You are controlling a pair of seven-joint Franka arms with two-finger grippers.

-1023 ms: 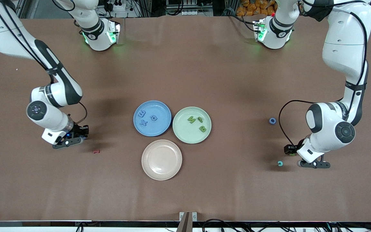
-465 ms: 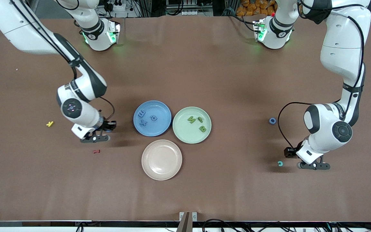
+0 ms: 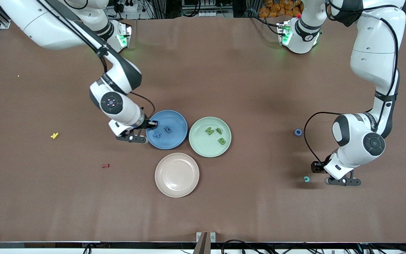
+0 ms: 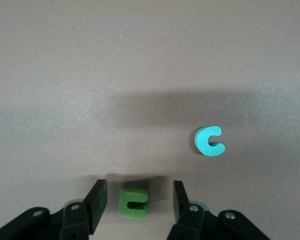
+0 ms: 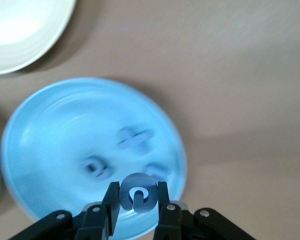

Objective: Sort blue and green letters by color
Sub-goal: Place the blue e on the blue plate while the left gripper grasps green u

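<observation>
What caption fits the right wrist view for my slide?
Right gripper holds a blue letter over the blue plate.

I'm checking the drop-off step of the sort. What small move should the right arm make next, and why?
Probably open the right gripper and let go. It is shut on a blue letter and is over the edge of the blue plate, where other blue letters lie. Meanwhile the left gripper straddles a green letter on the table.
</observation>
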